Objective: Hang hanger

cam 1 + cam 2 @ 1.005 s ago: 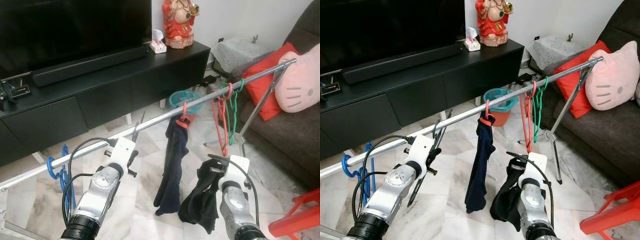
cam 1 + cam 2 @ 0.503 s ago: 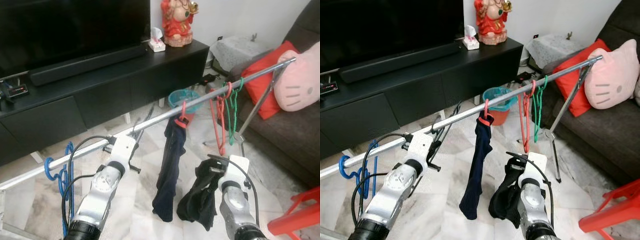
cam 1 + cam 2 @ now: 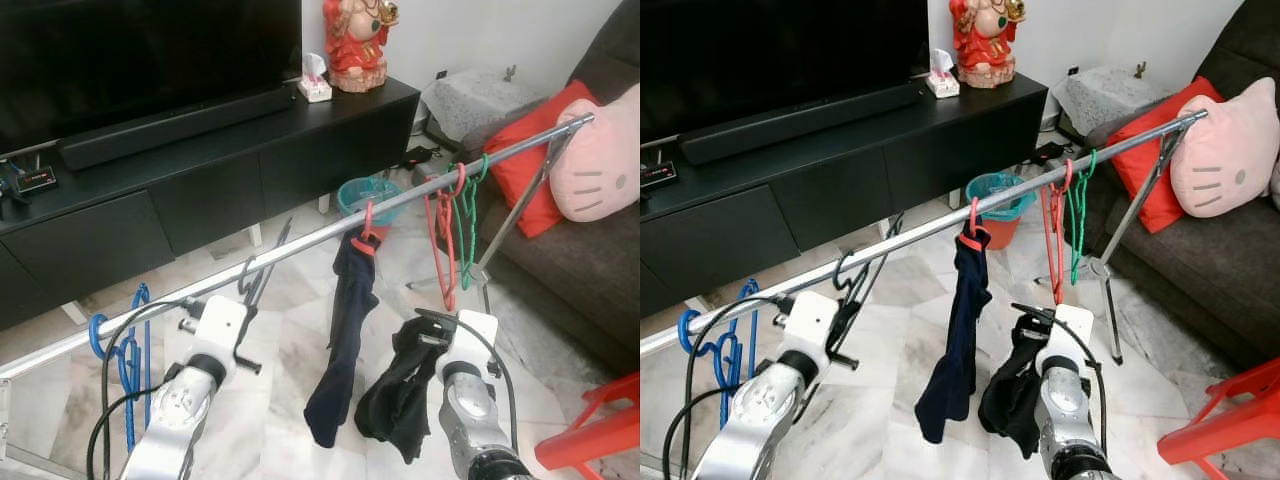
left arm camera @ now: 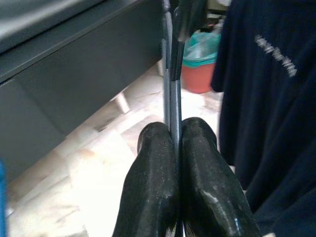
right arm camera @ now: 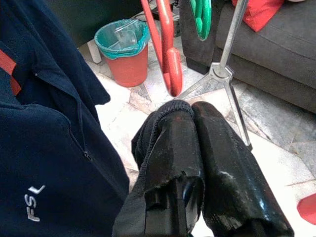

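My left gripper [image 4: 176, 133] is shut on a thin dark grey hanger [image 4: 170, 59]. In the eye views that hanger's hook [image 3: 245, 271] curls at the silver rail [image 3: 310, 238], left of the middle, with the left gripper [image 3: 250, 292] just below it. On the rail hang a navy shirt [image 3: 345, 330] on a red hanger, then bare red hangers [image 3: 441, 240] and green hangers [image 3: 466, 215]. My right gripper [image 5: 191, 111] is shut on a black garment [image 3: 400, 395], low and right of the navy shirt.
Blue hangers [image 3: 128, 340] hang at the rail's left end. A black TV console [image 3: 200, 170] runs behind, with a teal-lined orange bin [image 3: 366, 196] near it. A sofa with a pink pillow [image 3: 600, 165] stands right, a red stool [image 3: 600, 440] at lower right.
My left arm has drawn back, down and to the left, and the grey hanger's hook has shifted left along the rail. The navy shirt's hem swings a little. The right arm keeps still.
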### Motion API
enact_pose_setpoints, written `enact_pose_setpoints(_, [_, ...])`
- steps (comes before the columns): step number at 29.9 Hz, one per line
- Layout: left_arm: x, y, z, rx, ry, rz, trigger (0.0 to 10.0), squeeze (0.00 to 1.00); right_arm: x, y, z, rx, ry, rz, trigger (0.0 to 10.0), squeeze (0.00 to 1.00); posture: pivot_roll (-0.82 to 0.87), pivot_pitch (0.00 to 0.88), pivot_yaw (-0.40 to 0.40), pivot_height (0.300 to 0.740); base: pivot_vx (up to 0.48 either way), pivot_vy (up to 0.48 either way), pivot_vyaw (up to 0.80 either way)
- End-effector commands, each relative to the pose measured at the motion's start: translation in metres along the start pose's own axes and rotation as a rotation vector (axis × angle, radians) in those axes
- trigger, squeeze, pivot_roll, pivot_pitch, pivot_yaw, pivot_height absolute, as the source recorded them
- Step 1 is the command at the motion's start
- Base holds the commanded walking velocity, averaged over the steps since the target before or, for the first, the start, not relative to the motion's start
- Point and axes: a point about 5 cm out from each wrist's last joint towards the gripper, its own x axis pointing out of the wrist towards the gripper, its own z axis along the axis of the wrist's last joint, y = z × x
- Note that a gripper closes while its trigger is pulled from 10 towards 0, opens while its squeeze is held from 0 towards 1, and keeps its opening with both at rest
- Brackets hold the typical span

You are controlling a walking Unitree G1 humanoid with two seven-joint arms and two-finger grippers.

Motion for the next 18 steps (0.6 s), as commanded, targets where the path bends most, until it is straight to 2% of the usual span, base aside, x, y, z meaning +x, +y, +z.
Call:
enact_pose_setpoints(1, [-0.0011, 0.0046, 0.0049, 0.002, -0.034, 0.029, 10.0, 0.0, 0.0024, 0.0021, 0.0059, -0.007, -0.022, 0.012, 10.0, 0.0, 0.02, 0.0, -0.021, 0.74, 0.0, 0.0, 0.0])
enact_pose_setpoints(5, [-0.0051, 0.0019, -0.0016, -0.019, -0.018, 0.041, 10.0, 0.0, 0.0023, 0.0014, 0.0058, -0.01, -0.023, 0.012, 10.0, 0.0, 0.02, 0.0, -0.023, 0.74, 0.0, 0.0, 0.0])
enact_pose_setpoints(18, [-0.0082, -0.0017, -0.0043, -0.023, -0.034, 0.043, 10.0, 0.0, 0.0014, 0.0034, 0.0069, -0.02, -0.041, 0.033, 10.0, 0.0, 0.02, 0.0, -0.023, 0.74, 0.0, 0.0, 0.0])
